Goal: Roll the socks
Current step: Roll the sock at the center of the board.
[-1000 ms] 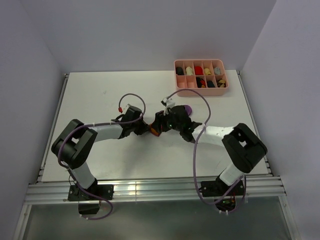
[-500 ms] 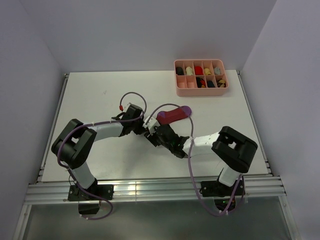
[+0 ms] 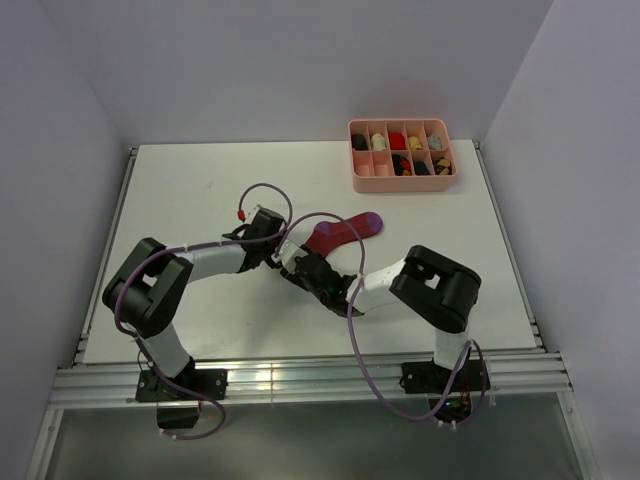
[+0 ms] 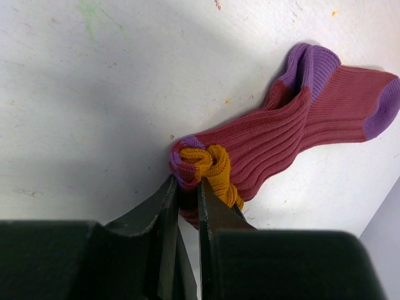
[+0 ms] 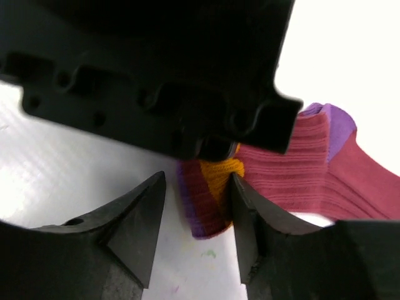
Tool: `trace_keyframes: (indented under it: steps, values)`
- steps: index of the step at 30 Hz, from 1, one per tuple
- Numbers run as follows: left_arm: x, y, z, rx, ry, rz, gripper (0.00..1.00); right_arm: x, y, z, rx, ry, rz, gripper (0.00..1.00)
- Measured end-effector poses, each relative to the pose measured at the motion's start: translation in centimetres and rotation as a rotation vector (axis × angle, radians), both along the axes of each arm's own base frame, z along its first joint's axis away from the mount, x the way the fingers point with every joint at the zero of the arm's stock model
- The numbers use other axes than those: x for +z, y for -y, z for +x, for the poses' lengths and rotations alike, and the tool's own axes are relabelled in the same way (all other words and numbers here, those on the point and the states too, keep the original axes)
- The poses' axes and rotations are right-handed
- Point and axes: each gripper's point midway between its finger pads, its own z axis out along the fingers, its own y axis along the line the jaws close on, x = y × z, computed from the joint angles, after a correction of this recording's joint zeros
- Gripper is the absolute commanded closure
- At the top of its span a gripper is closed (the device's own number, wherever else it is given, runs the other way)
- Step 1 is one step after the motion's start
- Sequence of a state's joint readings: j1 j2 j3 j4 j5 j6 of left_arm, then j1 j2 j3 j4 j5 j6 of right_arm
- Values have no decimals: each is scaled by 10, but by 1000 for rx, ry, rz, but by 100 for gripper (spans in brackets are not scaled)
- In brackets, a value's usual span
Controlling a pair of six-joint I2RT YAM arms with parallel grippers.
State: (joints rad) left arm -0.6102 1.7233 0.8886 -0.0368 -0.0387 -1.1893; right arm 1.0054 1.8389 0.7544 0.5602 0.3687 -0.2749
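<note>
Sock [image 4: 294, 125] mid-worktop [image 3: 200, 190], purple toe towards the tray [image 3: 400, 183]: my left pincer [image 4: 186, 187] clenched on its bunched orange cuff [image 4: 215, 165], my right pincer [image 5: 195, 187] released, jaws straddling that first fold. Rolling is barely started, I judge; next I must close right and turn the cuff toeward

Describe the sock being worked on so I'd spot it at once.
On the white table, nearer than the pink tray, one sock lies mid-table. It is dark red with purple toe and heel and an orange cuff, unlike the small rolled bundles in the tray.
</note>
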Motion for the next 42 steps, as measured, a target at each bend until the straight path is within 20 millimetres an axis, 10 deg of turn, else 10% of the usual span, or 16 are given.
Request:
trace_keyframes:
  steps: [7,18,31,42]
  values:
    - [1,-3,1,9,7,3,84,-2,0,7,-19,10,-29,100]
    - [21,-23,-6,53,20,20,39,4,-7,-4,77,-274,151,100]
    - [21,-47,-27,125,29,-17,38,13,-1,-17,17,-711,541,100]
    - [17,-21,-38,72,28,-67,39,5,15,-13,-97,-990,852,100]
